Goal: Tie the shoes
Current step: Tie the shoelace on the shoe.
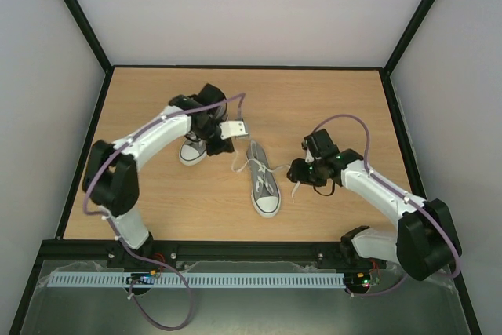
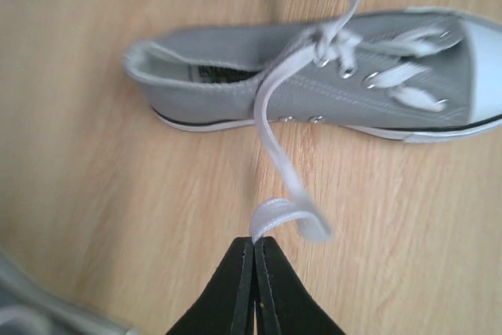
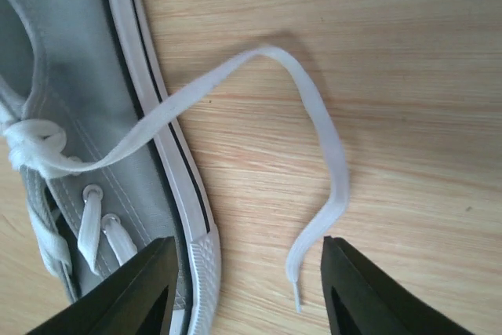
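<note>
Two grey shoes with white laces lie on the wooden table. One shoe (image 1: 265, 186) (image 2: 329, 84) (image 3: 70, 139) is in the middle, toe toward the arms. The other shoe (image 1: 190, 152) sits partly under my left arm. My left gripper (image 1: 222, 147) (image 2: 256, 241) is shut on a fold of the middle shoe's left lace (image 2: 271, 147), which rises in a slack curl to the eyelets. My right gripper (image 1: 298, 173) (image 3: 247, 245) stands open beside that shoe's sole. The right lace (image 3: 314, 115) lies loose on the table, its tip (image 3: 295, 292) between the fingers, touching neither.
The wooden table (image 1: 337, 107) is ringed by a black frame and white walls. A grey edge (image 2: 31, 311) at the lower left of the left wrist view looks like part of the second shoe.
</note>
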You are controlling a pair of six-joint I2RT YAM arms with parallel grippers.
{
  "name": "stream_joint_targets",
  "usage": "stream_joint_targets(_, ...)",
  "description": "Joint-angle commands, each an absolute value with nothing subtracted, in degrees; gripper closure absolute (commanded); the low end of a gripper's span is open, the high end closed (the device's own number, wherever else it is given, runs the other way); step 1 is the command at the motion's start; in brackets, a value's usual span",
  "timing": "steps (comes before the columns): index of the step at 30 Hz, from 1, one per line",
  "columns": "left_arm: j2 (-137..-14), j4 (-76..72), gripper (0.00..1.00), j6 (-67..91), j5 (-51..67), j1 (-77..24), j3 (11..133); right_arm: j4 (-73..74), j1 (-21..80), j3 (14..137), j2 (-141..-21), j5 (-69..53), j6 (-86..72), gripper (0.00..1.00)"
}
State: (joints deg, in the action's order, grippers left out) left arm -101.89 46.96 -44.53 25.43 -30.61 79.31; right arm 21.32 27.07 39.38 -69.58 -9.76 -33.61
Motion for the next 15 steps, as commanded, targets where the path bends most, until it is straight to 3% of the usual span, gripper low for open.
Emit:
stream_joint_targets(1, -93.1, 59.4, 0.98, -46.3, 26.0, -30.1, 85.0, 32.9, 28.4, 47.5, -70.1, -7.6, -24.8, 0.44)
stream_joint_targets(5, -88.8, 65.2, 0.98, -44.8, 26.1, -29.7, 89.7, 19.2, 30.8, 49.8, -65.1, -14.5, -13.7, 0.27)
stream_joint_targets(10, -83.2, 64.9, 0.98, -42.5, 27.4, -29.4, 88.1, -4.8, 31.7, 42.6, -62.9, -29.6, 3.5, 0.28)
stream_joint_targets(15, -79.5, 62.1, 0.98, -39.2, 29.5, -29.4, 83.3, -6.1, 34.2, 43.0, -70.5, -36.5, 26.9, 0.29)
